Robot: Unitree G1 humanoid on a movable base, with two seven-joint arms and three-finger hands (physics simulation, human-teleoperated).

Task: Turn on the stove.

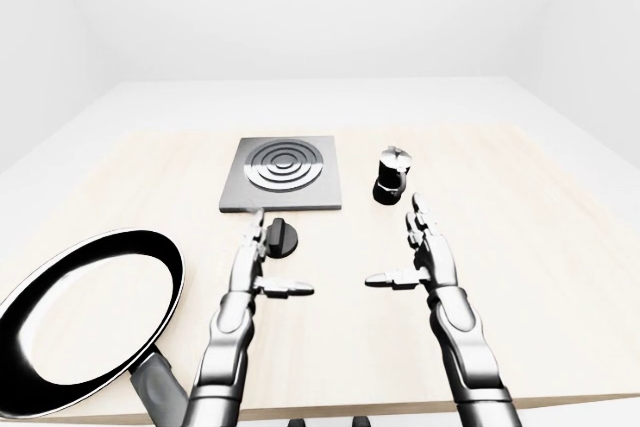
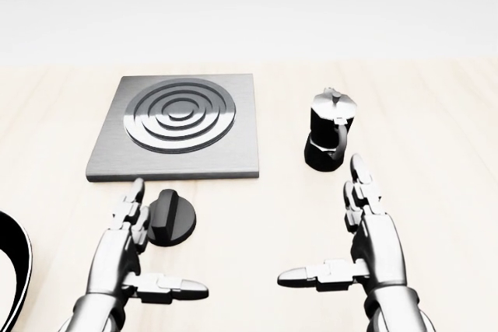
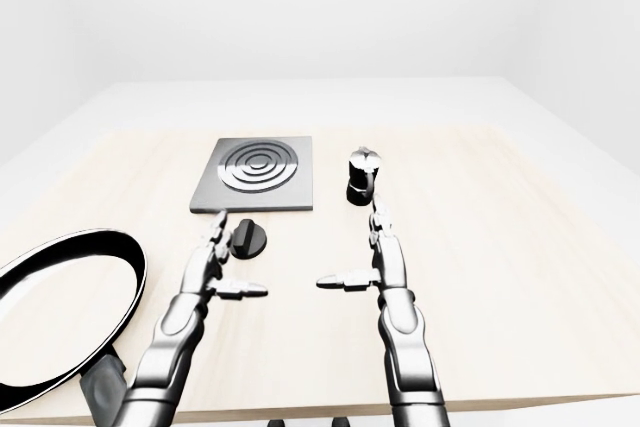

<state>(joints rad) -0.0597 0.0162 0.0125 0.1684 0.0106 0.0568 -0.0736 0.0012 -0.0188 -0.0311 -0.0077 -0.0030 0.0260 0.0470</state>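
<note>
The stove is a grey square plate [image 2: 113, 157] with concentric rings, in the upper left of the head view. Its black round knob [image 2: 173, 218] lies on the wooden table just below the plate. My left hand [image 2: 159, 242] is open, fingers stretched, its fingertips [image 2: 138, 190] right beside the knob's left edge and overlapping it slightly. My right hand [image 2: 331, 231] is open and empty at the lower right, below the moka pot.
A black and silver moka pot [image 2: 330, 139] stands right of the stove plate. A large black frying pan [image 1: 85, 317] lies at the table's lower left, its rim at the head view's left edge [image 2: 17, 270]. The table's edge runs along the bottom of the eye views.
</note>
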